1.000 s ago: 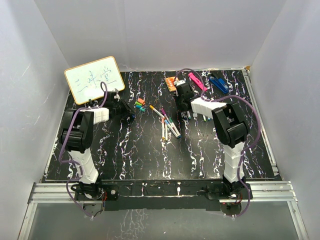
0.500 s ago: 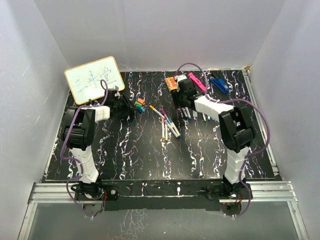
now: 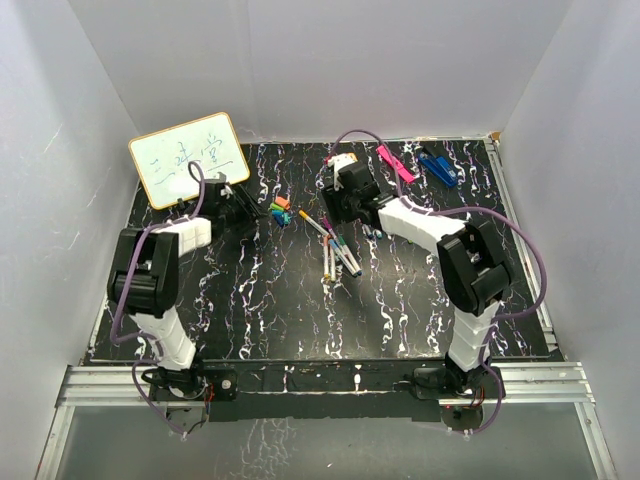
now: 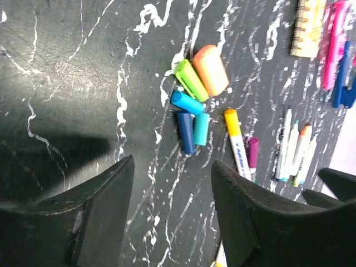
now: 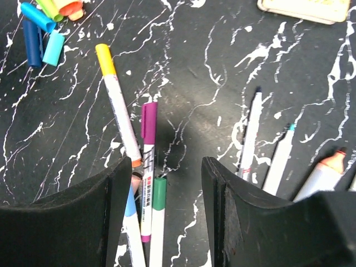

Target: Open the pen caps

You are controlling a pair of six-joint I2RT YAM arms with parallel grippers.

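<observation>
Presently, on the left: left end effector (image 4: 172, 166) spread wide, gripping nothing, hanging low over the black marbled worktop (image 4: 67, 72). Just beyond its fingertips, a tight cluster of loose pen caps (image 4: 194, 105): orange and green side by side, light blue below them, then dark blue and teal lying parallel. All lying clear of the fingers. To the right of the cluster, a yellow-capped pen (image 4: 236, 142), with a purple-capped pen (image 4: 253, 153) just beside it.

On the right: right end effector (image 5: 165, 167) likewise wide open and empty, poised over the scattered pens (image 5: 139, 183). Ahead of its fingers, the yellow-capped pen lying slanted and the purple-capped pen beside it. Lower down, a green end and a blue end, crowded together near the left finger. Off to the right, three uncapped pens (image 5: 250, 133) with bare tips, one tip orange.

From above, cap cluster between the two end effectors, pen pile just on the near side of the right one. Elsewhere: a small whiteboard (image 3: 188, 158) propped at the far left, a pink clip (image 3: 393, 163) and a blue clip (image 3: 437, 166) at the far right, a spiral notepad (image 4: 308, 25) near them.
</observation>
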